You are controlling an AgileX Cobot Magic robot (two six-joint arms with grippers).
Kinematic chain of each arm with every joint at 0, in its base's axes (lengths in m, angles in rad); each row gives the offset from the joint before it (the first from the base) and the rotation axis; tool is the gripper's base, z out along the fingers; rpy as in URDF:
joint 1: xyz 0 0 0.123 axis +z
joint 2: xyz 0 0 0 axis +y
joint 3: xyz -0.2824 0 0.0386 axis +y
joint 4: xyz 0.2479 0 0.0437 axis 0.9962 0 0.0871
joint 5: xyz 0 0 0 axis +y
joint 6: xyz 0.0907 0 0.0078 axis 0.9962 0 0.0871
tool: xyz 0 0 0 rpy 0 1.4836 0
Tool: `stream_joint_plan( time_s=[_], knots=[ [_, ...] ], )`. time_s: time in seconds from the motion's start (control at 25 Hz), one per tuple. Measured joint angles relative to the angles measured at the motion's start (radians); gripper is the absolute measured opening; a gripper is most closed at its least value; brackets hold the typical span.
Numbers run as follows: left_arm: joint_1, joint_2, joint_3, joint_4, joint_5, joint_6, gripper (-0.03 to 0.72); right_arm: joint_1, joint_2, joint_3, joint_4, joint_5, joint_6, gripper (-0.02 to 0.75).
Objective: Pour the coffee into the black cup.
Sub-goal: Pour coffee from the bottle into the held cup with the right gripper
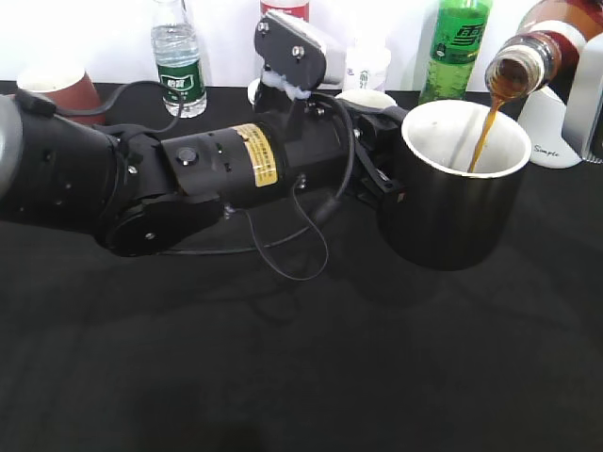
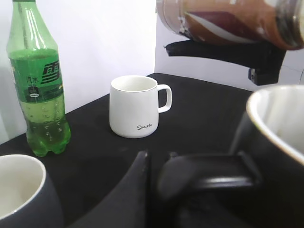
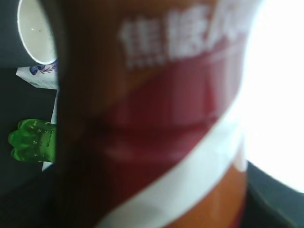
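Coffee (image 1: 487,132) falls in one thin brown stream from the open mouth of the single coffee bottle (image 1: 537,52), which is tipped neck-down at the upper right of the exterior view; the stream runs into the white inside of the one black cup (image 1: 452,193), which is held upright above the table just below the bottle's mouth; the right wrist view is filled by the bottle's red, white and orange label (image 3: 156,123), so close that the right gripper itself is hidden there, and I cannot tell how its fingers stand, though a dark bracket shows under the bottle in the left wrist view; the left gripper (image 1: 382,165) reaches from the left on its black arm (image 1: 170,179) and its jaws are closed around the cup's black loop handle (image 2: 209,178), seen up close in the left wrist view.

Counted outward: one white mug (image 2: 135,107) printed "Simple", upright behind the cup; one grey-blue mug (image 2: 21,190) beside the left gripper; one maroon cup (image 1: 61,89) at far left; one green soda bottle (image 2: 40,90); one clear water bottle (image 1: 177,61) with a green label; one red-labelled bottle (image 1: 283,8) cut off by the top edge; a small white carton (image 3: 40,76) beyond the coffee bottle.

All stand on a black cloth-covered table (image 1: 301,358); a plain white wall (image 2: 109,33) closes the back.
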Motion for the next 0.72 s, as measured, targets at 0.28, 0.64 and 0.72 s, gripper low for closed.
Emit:
stream_joint_plan(
  time_s=[0.28, 0.64, 0.72],
  knots=[
    [0.000, 0.000, 0.000, 0.000, 0.000, 0.000, 0.054, 0.000, 0.000, 0.000, 0.002, 0.000, -0.040, 0.532],
    [0.000, 0.000, 0.000, 0.000, 0.001, 0.000, 0.054, 0.000, 0.000, 0.000, 0.003, -0.001, -0.088, 0.532],
    [0.000, 0.000, 0.000, 0.000, 0.001, 0.000, 0.054, 0.000, 0.000, 0.000, 0.003, -0.001, -0.088, 0.532]
  ],
)
